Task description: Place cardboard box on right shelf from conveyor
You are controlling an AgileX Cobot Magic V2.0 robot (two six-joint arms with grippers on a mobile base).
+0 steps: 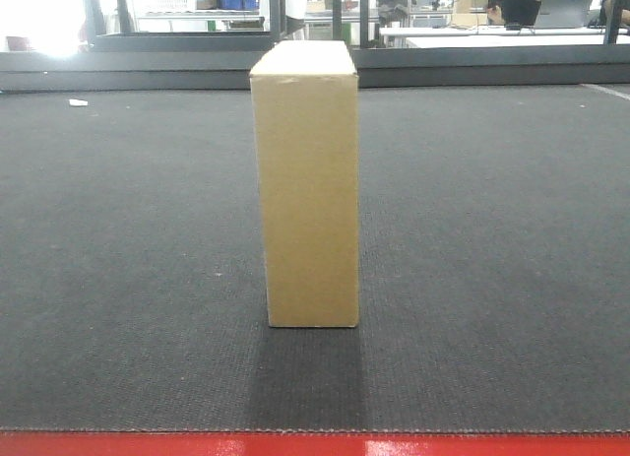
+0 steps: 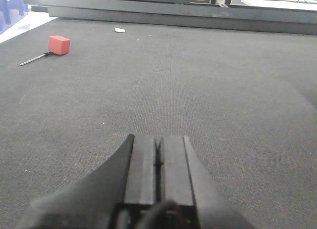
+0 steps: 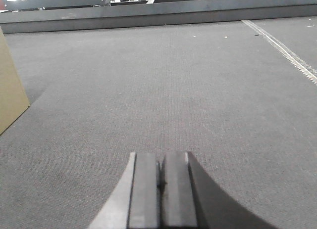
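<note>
Grey conveyor (image 1: 118,229) bearing upright cardboard box (image 1: 310,180), left claw (image 2: 157,142) clenched, empty, right claw (image 3: 162,160) clenched, empty

Right gripper (image 3: 160,162) low over the conveyor (image 3: 188,80), jaws closed.

The two dark jaws sit pressed flat together at the bottom centre of the frame, with only a thin line between them and nothing held. They cast a shadow onto the grey woven belt to their right. At the left edge stands one corner of a tan box (image 3: 10,90), cut off by the frame, resting on the belt and well apart from the gripper. A pale toothed seam (image 3: 287,51) runs diagonally across the belt at the upper right. Along the top, a grey metal rail (image 3: 148,16) borders the belt's far side.
</note>
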